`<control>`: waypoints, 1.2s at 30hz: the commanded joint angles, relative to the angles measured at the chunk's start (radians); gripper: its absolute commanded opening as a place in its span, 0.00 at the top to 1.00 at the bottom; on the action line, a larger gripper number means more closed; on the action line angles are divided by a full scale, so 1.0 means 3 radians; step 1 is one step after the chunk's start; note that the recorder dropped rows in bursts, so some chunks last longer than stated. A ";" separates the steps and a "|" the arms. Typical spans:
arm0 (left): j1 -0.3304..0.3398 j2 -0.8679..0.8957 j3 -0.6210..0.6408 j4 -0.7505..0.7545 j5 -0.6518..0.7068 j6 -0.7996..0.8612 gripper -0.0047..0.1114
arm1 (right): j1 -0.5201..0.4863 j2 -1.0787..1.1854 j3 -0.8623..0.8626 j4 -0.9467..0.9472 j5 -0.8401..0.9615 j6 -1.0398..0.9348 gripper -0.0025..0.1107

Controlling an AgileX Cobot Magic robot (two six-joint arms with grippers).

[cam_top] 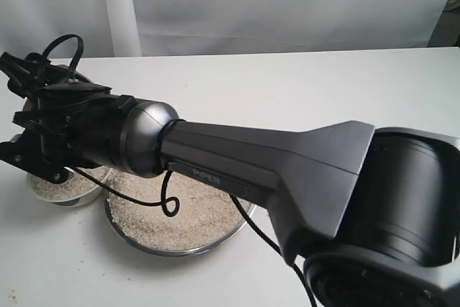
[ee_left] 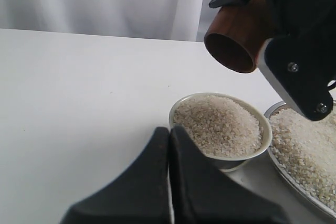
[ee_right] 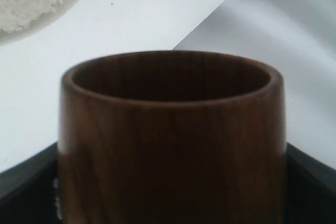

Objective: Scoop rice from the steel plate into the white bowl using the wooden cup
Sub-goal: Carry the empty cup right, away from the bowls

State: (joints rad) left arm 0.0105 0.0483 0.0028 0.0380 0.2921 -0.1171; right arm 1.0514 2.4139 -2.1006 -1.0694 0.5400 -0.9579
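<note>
Right, I am stretching my right arm (cam_top: 266, 163) across to the white bowl (ee_left: 265, 135), with the steel plate (cam_top: 183, 251) lying just beside that bowl and spread with rice (ee_left: 310, 156). More rice is heaping in the bowl. My right gripper (ee_left: 261, 27) is clamping the wooden cup (ee_left: 239, 38) above the bowl, mouth tipping downward. My left gripper (ee_left: 169, 177) is idling near the bowl, fingers pressed together.
</note>
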 commanded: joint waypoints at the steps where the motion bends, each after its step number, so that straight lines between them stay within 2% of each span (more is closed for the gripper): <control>1: 0.0005 0.0004 -0.0009 -0.0016 -0.0022 -0.0021 0.96 | 0.0001 -0.0035 -0.0024 0.0124 0.0275 0.0529 0.98; 6: 0.0005 0.0004 -0.0009 -0.0016 -0.0022 -0.0021 0.96 | -0.0064 -0.0182 -0.0024 0.0788 0.0369 0.1470 0.98; 12: 0.0005 0.0004 -0.0009 -0.0016 -0.0022 -0.0021 0.96 | -0.0083 -0.0469 0.0014 0.1199 0.0357 0.2770 0.98; 15: 0.0005 0.0004 -0.0009 -0.0016 -0.0022 -0.0021 0.96 | -0.0096 -0.0621 0.0245 0.1226 0.0045 0.3558 0.98; 19: 0.0005 0.0004 -0.0009 -0.0016 -0.0022 -0.0021 0.96 | -0.0152 -0.0864 0.0859 0.1226 -0.0794 0.4257 0.98; 25: 0.0005 0.0004 -0.0009 -0.0016 -0.0022 -0.0021 0.96 | -0.0289 -0.1250 0.1743 0.1275 -0.1800 0.4347 0.98; 33: 0.0005 0.0004 -0.0009 -0.0016 -0.0022 -0.0013 0.96 | -0.0669 -0.1707 0.2725 0.1300 -0.2626 0.4224 0.98; 36: 0.0005 0.0004 -0.0009 -0.0016 -0.0022 -0.0013 0.96 | -0.0846 -0.1933 0.3025 0.1364 -0.2757 0.4092 0.98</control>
State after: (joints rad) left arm 0.0105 0.0483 0.0028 0.0380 0.2921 -0.1171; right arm 0.8413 1.9004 -1.2651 -0.6810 -0.2162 0.3070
